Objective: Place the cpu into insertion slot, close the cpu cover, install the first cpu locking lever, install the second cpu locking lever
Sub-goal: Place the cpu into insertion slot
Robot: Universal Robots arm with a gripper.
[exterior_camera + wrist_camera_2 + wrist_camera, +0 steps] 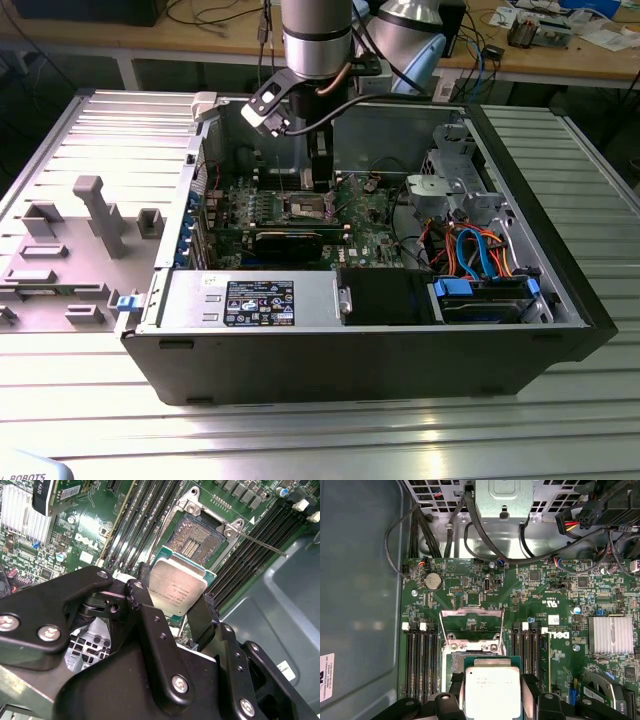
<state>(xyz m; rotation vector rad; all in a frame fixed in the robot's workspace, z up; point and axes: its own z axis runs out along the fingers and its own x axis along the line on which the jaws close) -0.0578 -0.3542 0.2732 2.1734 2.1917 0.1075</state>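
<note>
While pinching the cpu in its gripper, hovers over the bare insertion slot inside the computer case. Hides part of that slot in the first wrist view, cpu cover raised beyond.

Part of insertion slot hidden behind the cpu in the second wrist view.

Sticker on power supply, engraved print on cpu, white logo on motherboard

The cpu, gripped in the end effector, hangs over the insertion slot inside the case.
</note>
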